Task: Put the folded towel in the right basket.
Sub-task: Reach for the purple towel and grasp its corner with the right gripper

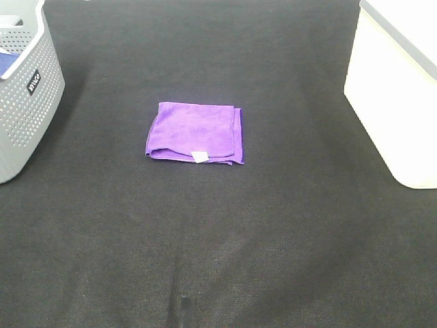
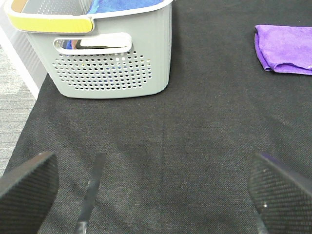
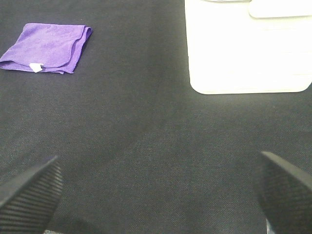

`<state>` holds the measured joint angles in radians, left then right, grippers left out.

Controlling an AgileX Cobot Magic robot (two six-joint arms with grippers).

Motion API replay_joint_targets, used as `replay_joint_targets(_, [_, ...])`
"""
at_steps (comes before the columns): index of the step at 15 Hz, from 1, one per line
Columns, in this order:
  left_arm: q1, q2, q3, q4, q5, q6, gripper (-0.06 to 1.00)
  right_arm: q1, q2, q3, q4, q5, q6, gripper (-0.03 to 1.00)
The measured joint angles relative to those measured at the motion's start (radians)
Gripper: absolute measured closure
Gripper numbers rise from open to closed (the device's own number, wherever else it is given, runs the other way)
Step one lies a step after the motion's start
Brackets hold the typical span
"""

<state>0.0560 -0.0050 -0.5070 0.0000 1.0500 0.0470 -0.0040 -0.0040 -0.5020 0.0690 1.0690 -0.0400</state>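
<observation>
Folded towel (image 1: pixel 194 132), purple, lies flat on a dark woven mat (image 1: pixel 287 232) that fills the scene; the white right basket (image 1: pixel 399 96) stands well apart to the towel's right; a grey perforated basket (image 1: pixel 27 102) stands well apart to its left; the left gripper (image 2: pixel 155 195) and right gripper (image 3: pixel 156 195) each hang over bare mat away from the towel, jaws spread wide, nothing between them; the towel looks light, soft and limp, likely to sag or unfold if lifted by one layer; stacked layers show along its right edge, probably the best place to pinch all together; a small white tag (image 1: pixel 199 156) sits on its near edge.
</observation>
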Motion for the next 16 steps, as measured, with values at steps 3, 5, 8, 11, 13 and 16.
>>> replay_joint_targets(3, [0.000, 0.000, 0.000, 0.000, 0.000, 0.000, -0.05, 0.000, 0.000, 0.000, 0.000, 0.000, 0.000, -0.01])
replay_joint_targets(5, [0.000, 0.000, 0.000, 0.000, 0.000, 0.000, -0.05, 0.000, 0.000, 0.000, 0.000, 0.000, 0.000, -0.01])
replay_joint_targets(8, [0.000, 0.000, 0.000, 0.000, 0.000, 0.000, -0.05, 0.000, 0.000, 0.000, 0.000, 0.000, 0.000, -0.01])
replay_joint_targets(11, [0.000, 0.000, 0.000, 0.000, 0.000, 0.000, -0.05, 0.000, 0.000, 0.000, 0.000, 0.000, 0.000, -0.01])
replay_joint_targets(13, [0.000, 0.000, 0.000, 0.000, 0.000, 0.000, -0.05, 0.000, 0.000, 0.000, 0.000, 0.000, 0.000, -0.01])
replay_joint_targets(16, [0.000, 0.000, 0.000, 0.000, 0.000, 0.000, -0.05, 0.000, 0.000, 0.000, 0.000, 0.000, 0.000, -0.01])
